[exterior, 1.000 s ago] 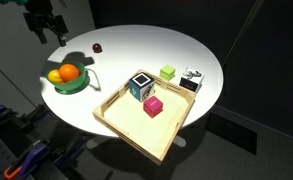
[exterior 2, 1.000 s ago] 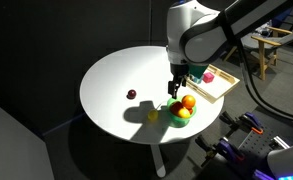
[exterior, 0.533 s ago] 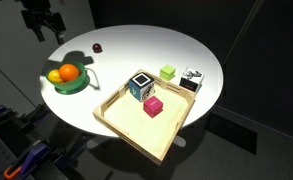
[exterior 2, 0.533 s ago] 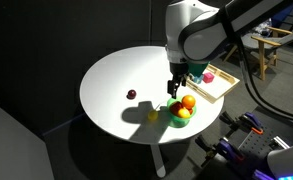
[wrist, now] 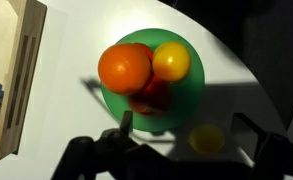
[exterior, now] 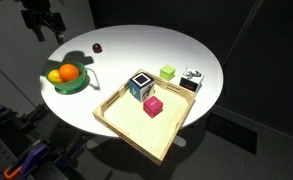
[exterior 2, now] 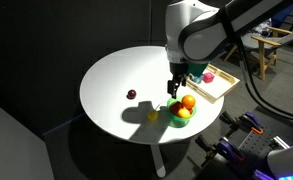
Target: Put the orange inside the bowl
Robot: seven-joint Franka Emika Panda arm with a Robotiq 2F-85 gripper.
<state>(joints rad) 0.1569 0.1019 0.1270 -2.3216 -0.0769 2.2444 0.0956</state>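
Observation:
The orange [wrist: 124, 67] lies inside the green bowl [wrist: 191, 92], next to a yellow fruit [wrist: 171, 61] and on a redder fruit [wrist: 151, 98]. Both exterior views show the orange [exterior: 67, 72] [exterior 2: 188, 101] in the bowl [exterior: 78, 88] [exterior 2: 179, 122] near the table's edge. My gripper [wrist: 189, 130] is open and empty, hanging above the bowl's edge. It also shows in both exterior views [exterior: 46, 33] [exterior 2: 173, 90], clear of the fruit.
A square wooden tray [exterior: 116, 125] [wrist: 24, 70] holds a pink cube [exterior: 153, 106] and a patterned cube [exterior: 140, 85]. A green cube [exterior: 167, 72] and another block [exterior: 191, 79] lie beside it. A small dark-red thing [exterior 2: 131, 95] and a small yellow thing [exterior 2: 152, 114] [wrist: 206, 138] lie on the white round table.

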